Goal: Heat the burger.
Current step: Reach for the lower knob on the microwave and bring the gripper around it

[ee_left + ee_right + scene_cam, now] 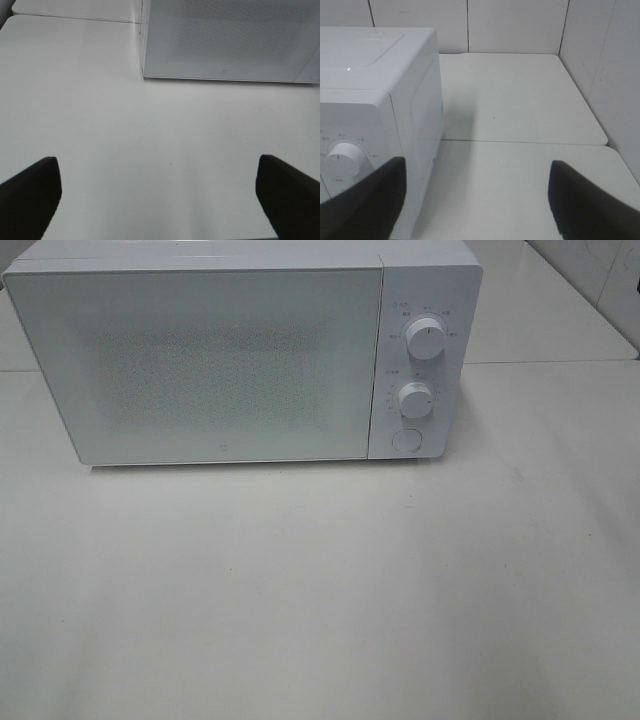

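Now the left pincer and right pincer both gape empty before the shut microwave, the right nearer its dials, with the burger nowhere in sight on the desk.

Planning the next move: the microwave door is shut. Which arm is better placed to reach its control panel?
Right, probably. The control panel sits on the microwave's right side, and the open right gripper views a knob nearby; the left gripper faces the door.

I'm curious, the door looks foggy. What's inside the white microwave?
Only the shut door of the microwave shows, a pale dotted panel. The inside is hidden behind it, so I cannot tell what is there.
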`<action>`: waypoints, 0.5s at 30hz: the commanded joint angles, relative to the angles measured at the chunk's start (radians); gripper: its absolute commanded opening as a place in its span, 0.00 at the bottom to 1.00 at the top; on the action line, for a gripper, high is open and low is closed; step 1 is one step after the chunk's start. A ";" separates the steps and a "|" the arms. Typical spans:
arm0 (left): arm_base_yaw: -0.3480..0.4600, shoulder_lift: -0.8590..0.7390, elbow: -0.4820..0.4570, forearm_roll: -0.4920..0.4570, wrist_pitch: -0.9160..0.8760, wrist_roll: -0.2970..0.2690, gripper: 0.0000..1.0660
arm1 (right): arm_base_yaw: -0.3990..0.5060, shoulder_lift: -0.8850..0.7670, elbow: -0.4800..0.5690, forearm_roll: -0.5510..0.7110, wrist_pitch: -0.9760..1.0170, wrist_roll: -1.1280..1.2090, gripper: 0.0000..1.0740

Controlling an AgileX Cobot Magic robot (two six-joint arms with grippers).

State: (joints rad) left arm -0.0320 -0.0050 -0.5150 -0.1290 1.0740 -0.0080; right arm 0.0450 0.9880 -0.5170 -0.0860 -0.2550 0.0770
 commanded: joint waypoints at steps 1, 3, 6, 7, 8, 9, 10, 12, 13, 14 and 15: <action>0.004 -0.015 0.001 -0.009 -0.011 -0.008 0.92 | -0.003 0.073 0.000 -0.005 -0.102 -0.004 0.71; 0.004 -0.015 0.001 -0.009 -0.011 -0.008 0.92 | -0.003 0.094 0.000 -0.003 -0.119 -0.004 0.71; 0.004 -0.015 0.001 -0.009 -0.011 -0.008 0.92 | -0.002 0.152 0.007 0.009 -0.173 -0.004 0.71; 0.004 -0.015 0.001 -0.009 -0.011 -0.008 0.92 | 0.000 0.183 0.031 0.012 -0.240 -0.004 0.71; 0.004 -0.015 0.001 -0.009 -0.011 -0.008 0.92 | 0.000 0.183 0.031 0.012 -0.240 -0.004 0.71; 0.004 -0.015 0.001 -0.009 -0.011 -0.008 0.92 | 0.000 0.201 0.044 0.018 -0.286 -0.004 0.71; 0.004 -0.015 0.001 -0.009 -0.011 -0.008 0.92 | 0.000 0.232 0.080 0.032 -0.380 -0.006 0.71; 0.004 -0.015 0.001 -0.009 -0.011 -0.008 0.92 | 0.000 0.254 0.114 0.060 -0.456 -0.015 0.71; 0.004 -0.015 0.001 -0.009 -0.011 -0.008 0.92 | 0.000 0.262 0.128 0.075 -0.486 -0.022 0.71; 0.004 -0.015 0.001 -0.009 -0.011 -0.008 0.92 | 0.000 0.262 0.128 0.075 -0.486 -0.022 0.71; 0.004 -0.015 0.001 -0.009 -0.011 -0.008 0.92 | 0.000 0.283 0.160 0.107 -0.547 -0.045 0.71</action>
State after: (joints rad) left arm -0.0320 -0.0050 -0.5150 -0.1290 1.0740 -0.0080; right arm 0.0450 1.2640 -0.3740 -0.0070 -0.7260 0.0570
